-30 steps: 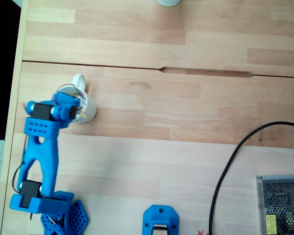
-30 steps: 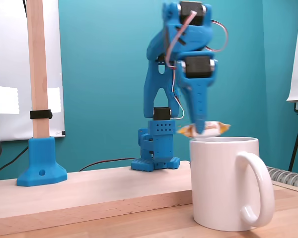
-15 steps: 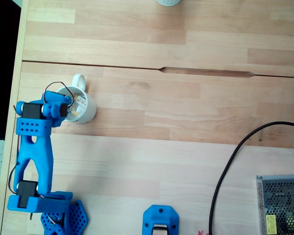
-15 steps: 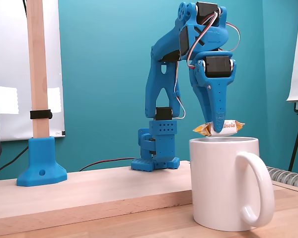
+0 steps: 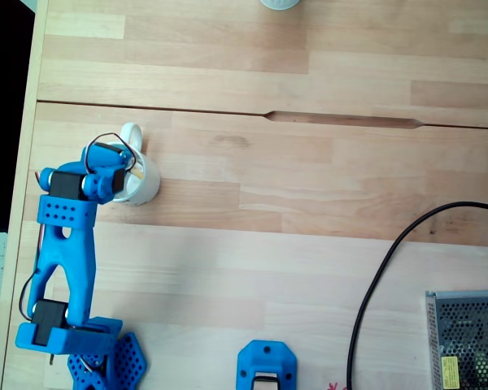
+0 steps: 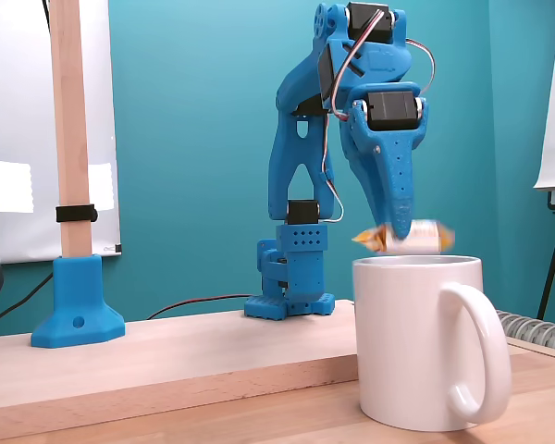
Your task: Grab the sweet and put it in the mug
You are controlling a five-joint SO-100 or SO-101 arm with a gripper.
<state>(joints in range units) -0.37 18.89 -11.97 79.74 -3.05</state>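
arm: blue, rising from the table (image 6: 120,361) | end effector (image 6: 402,233): pointing down, clamped on the sweet (image 6: 416,238) | sweet: blurred, held just above the rim of the mug (image 6: 421,342) | mug: white, handle at right

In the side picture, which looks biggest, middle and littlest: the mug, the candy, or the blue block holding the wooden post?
1. The mug, though it sits nearest the camera.
2. The blue block.
3. The sweet, held by the gripper.
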